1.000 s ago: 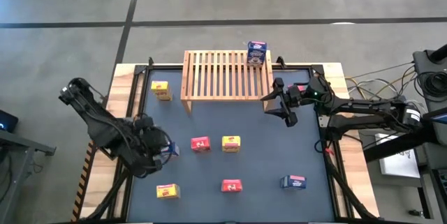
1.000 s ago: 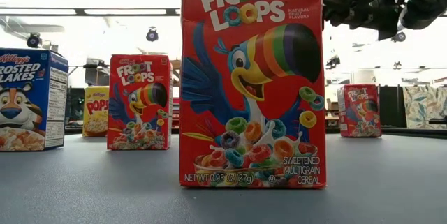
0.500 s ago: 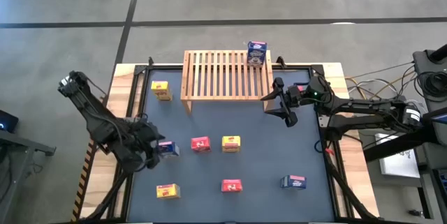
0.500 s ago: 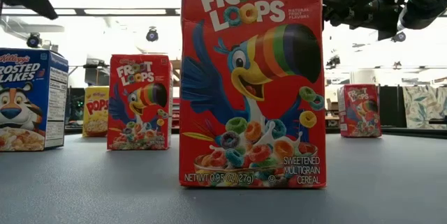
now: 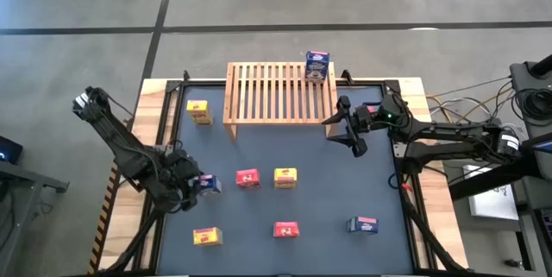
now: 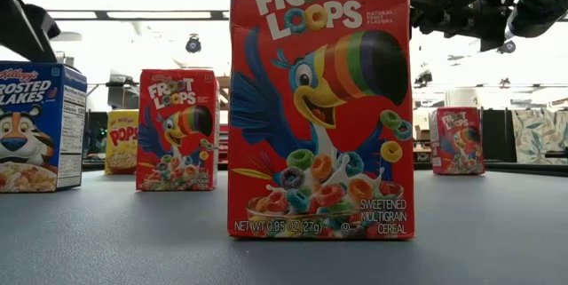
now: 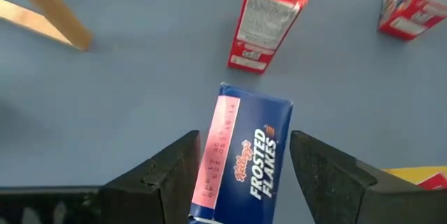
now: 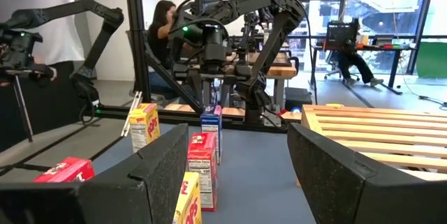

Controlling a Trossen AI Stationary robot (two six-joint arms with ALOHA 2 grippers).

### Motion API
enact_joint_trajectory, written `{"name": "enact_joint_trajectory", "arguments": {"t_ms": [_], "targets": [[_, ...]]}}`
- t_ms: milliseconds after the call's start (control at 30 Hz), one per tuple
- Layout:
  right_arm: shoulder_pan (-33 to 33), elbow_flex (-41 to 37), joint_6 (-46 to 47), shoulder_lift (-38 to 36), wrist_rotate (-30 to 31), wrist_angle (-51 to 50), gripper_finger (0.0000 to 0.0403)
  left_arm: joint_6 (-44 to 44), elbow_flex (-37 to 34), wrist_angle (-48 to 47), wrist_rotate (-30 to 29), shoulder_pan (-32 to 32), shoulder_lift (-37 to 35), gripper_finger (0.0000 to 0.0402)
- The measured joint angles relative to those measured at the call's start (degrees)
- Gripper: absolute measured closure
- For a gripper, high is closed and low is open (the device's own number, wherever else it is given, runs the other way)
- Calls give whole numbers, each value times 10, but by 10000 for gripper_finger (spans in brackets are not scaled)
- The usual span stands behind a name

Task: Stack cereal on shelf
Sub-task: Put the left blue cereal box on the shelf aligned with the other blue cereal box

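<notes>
A blue cereal box stands upright on the blue table top, left of centre. My left gripper is open. It slants down over the box with one finger on either side and a narrow gap at each. My right gripper hangs open and holds nothing. It is beside the right end of the shelf, a light-wood slatted rack at the far edge. Another blue box stands at the shelf's far right corner.
More cereal boxes stand on the table: red and yellow in the middle; yellow, red and blue near the front; yellow left of the shelf; red under my right arm. People sit in the room beyond.
My left gripper has come down over the blue box, and that arm now shows at the low view's upper left. The box has stayed in place.
</notes>
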Motion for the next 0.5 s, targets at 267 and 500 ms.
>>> {"name": "enact_joint_trajectory", "arguments": {"t_ms": [267, 500], "targets": [[0, 0, 0, 0, 0, -1, 170, -2, 26, -6, 51, 2, 57, 195], [0, -3, 1, 0, 1, -1, 170, 2, 34, -25, 56, 2, 95, 195]]}}
